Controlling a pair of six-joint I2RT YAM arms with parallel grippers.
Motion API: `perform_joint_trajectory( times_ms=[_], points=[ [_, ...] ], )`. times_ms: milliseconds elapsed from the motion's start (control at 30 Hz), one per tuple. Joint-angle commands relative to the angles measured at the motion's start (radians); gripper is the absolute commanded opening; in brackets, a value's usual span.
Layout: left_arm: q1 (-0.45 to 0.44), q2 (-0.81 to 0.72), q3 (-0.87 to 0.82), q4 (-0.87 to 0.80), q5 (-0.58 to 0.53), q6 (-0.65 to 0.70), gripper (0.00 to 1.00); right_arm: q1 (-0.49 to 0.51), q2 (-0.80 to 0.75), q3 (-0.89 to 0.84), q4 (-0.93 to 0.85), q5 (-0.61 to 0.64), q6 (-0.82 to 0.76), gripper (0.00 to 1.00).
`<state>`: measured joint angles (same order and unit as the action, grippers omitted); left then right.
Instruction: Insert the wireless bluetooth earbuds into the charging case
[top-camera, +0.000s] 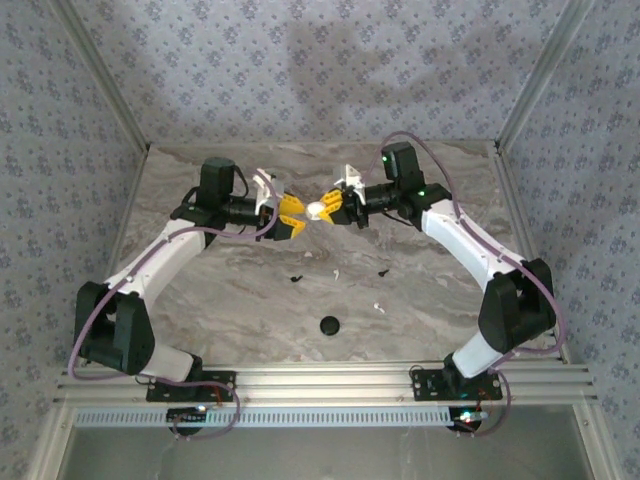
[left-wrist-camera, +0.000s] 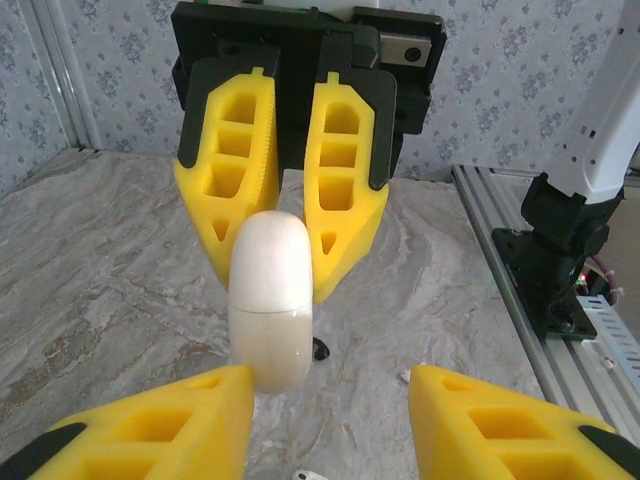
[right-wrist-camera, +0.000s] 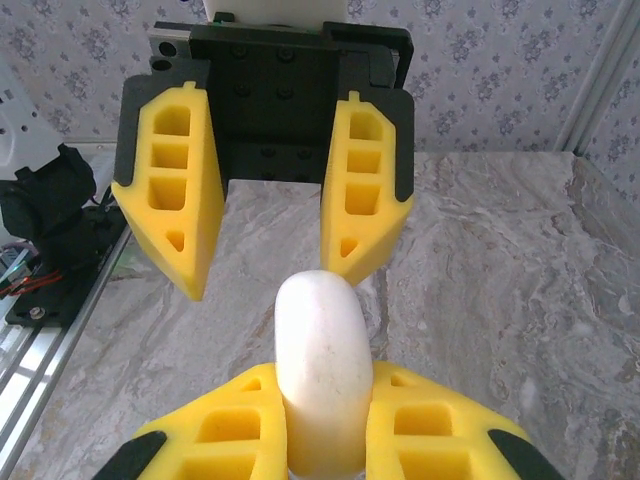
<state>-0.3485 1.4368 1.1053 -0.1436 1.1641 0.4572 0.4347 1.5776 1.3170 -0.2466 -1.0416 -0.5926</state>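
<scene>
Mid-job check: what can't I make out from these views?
- Top view: earbuds too small to tell how each lies.
- Right wrist view: near end of the charging case hidden inside the right pincer.
- Left wrist view: white speck cut by bottom edge; unclear whether left pincer touches the charging case.

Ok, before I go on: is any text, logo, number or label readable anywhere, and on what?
None can be read.
The charging case: plain white, no logo or print on the sides that show.
The yellow fingers and their black mounts: no markings.
The black disc: too small to tell.
</scene>
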Motion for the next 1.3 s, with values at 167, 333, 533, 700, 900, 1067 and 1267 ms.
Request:
perform_joint_trajectory(
  times_ms=[167,333,533,700,900,1067,1267],
  points=[
    [-0.003,0.004,0.034,-0.050,0.044,0.046,0.46,0.031,0.022,0.070,-0.011,-0.074,-0.009,0.14],
    [-0.004,0.005,0.041,-0.050,0.048,0.043,0.46,0.046,0.031,0.084,-0.024,-0.077,-0.008,0.14],
    [-0.004,-0.007,0.043,-0.054,0.054,0.043,0.45,0.057,0.044,0.096,-0.031,-0.071,-0.007,0.14],
    [-0.004,-0.021,0.045,-0.057,0.051,0.042,0.44,0.059,0.050,0.100,-0.038,-0.063,-0.003,0.14],
    [-0.004,-0.027,0.042,-0.060,0.042,0.043,0.30,0.063,0.046,0.101,-0.044,-0.058,0.001,0.14],
    [-0.004,-0.035,0.041,-0.060,0.028,0.042,0.24,0.065,0.043,0.102,-0.054,-0.051,0.001,0.16],
    [-0.004,-0.039,0.037,-0.066,0.019,0.049,0.23,0.059,0.042,0.099,-0.010,-0.018,0.060,0.45]
  ],
)
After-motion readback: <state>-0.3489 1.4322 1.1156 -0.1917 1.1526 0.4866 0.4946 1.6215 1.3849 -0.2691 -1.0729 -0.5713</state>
